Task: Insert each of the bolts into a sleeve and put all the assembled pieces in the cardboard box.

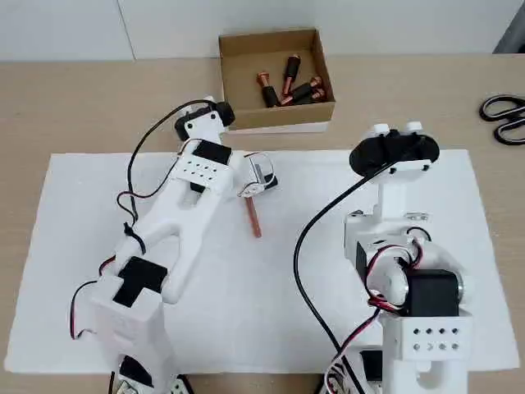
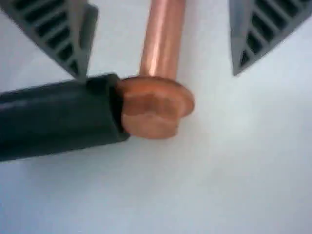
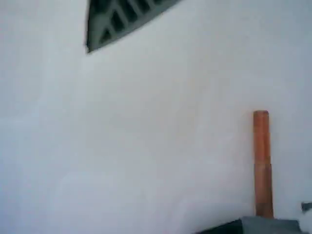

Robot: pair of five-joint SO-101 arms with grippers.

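The left pincer [image 2: 158, 73] is hovering, jaws apart, astride the bolt [image 2: 153, 109] beside the sleeve [image 2: 53, 119], likely lining up a grasp for insertion.

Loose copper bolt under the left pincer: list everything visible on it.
The copper bolt is a smooth, shiny, metal-looking rod with a wide rounded head at one end. It lies flat on the white paper, outside the cardboard box, shaft pointing toward the arms' bases. It is not in a sleeve: the black sleeve lies crosswise with its end against the bolt's head. The left pincer is open, one finger each side of the shaft, neither touching it.
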